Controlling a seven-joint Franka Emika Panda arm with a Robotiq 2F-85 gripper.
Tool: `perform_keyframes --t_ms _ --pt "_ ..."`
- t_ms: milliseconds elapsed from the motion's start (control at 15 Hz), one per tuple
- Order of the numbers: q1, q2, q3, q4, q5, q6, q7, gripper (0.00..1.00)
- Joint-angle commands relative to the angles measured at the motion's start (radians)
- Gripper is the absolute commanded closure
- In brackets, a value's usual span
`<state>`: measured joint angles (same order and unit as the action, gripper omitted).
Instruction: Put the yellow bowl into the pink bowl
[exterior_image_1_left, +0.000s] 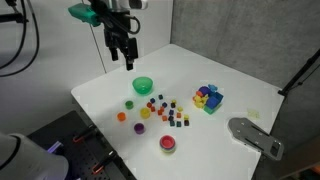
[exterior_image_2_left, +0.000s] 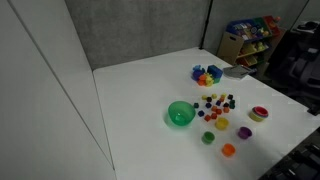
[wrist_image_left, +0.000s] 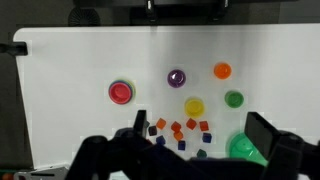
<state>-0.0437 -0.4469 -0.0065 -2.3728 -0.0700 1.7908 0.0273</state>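
Note:
The yellow bowl (wrist_image_left: 194, 106) sits upright on the white table among other small bowls; it also shows in both exterior views (exterior_image_1_left: 144, 113) (exterior_image_2_left: 221, 123). The pink bowl (wrist_image_left: 121, 92) stands apart from it, near the table's edge (exterior_image_1_left: 168, 144) (exterior_image_2_left: 260, 113). My gripper (wrist_image_left: 200, 128) is open and empty, high above the table beside the big green bowl (exterior_image_1_left: 143, 85). In an exterior view the gripper (exterior_image_1_left: 122, 58) hangs over the table's far side. Its fingers frame the yellow bowl and the loose blocks from above.
A purple bowl (wrist_image_left: 177, 77), an orange bowl (wrist_image_left: 222, 71) and a small green bowl (wrist_image_left: 234, 99) surround the yellow one. Several small coloured blocks (wrist_image_left: 178, 130) lie scattered near it. A pile of toy blocks (exterior_image_1_left: 208, 97) and a grey plate (exterior_image_1_left: 255, 135) lie further off.

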Motion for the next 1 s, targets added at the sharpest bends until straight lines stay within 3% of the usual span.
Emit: perform_keyframes --t_ms 0,933 --pt "0.021 0.089 0.016 0.009 0.019 0.057 0.031 0.00" --pt "0.057 0.527 0.044 -0.017 0.003 0.477 0.174 0.00"
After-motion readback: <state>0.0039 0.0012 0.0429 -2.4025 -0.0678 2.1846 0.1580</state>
